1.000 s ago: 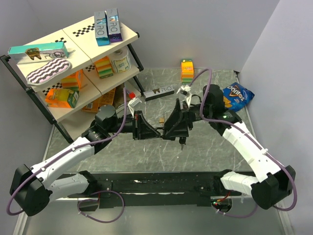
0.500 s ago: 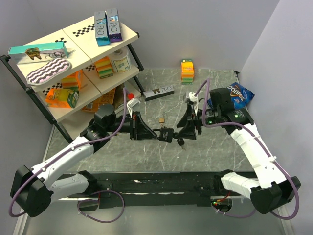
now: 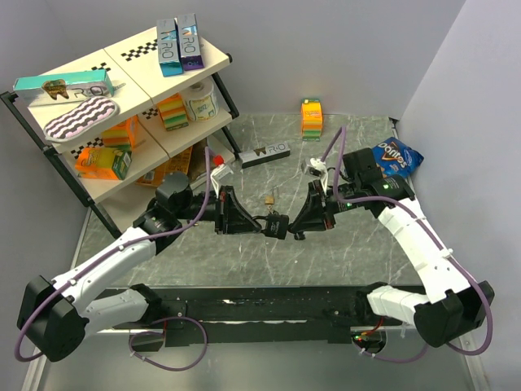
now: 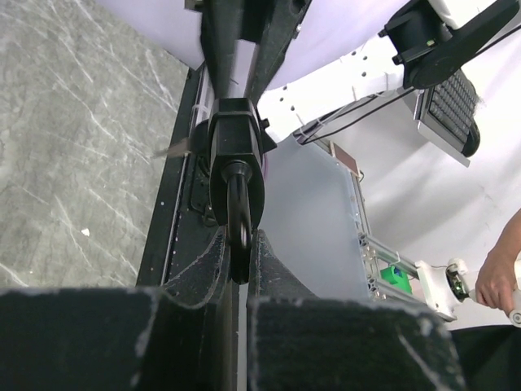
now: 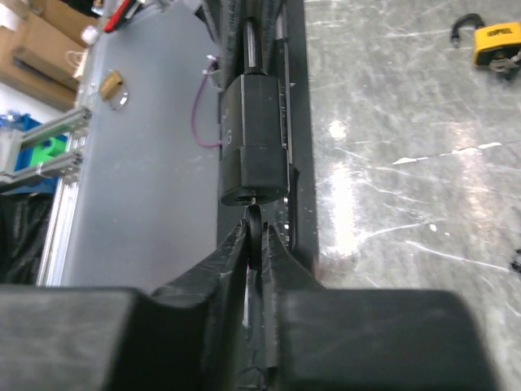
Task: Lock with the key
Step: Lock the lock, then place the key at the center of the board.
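The brass-yellow lock [image 3: 269, 199] lies on the marble table, also at the top right of the right wrist view [image 5: 495, 39], with the small key [image 5: 508, 63] bunch against it. Neither gripper touches them. Above the table, my left gripper [image 3: 257, 221] [image 4: 239, 248] is shut on the dark shackle of an all-black padlock [image 3: 277, 224] [image 4: 236, 142]. My right gripper [image 3: 295, 227] [image 5: 259, 238] faces it from the other side, shut on a thin dark key head [image 5: 256, 232] that sticks out of the black padlock's [image 5: 254, 138] bottom.
A slanted shelf [image 3: 49, 155] with boxes stands at the back left. A black box [image 3: 264, 151], an orange carton [image 3: 311, 116] and a blue chips bag [image 3: 394, 157] lie at the back. A black rail [image 3: 269, 308] runs along the near edge.
My right gripper's jaws went from wide open to shut on the key head under the black padlock. The left arm kept holding the padlock almost still.
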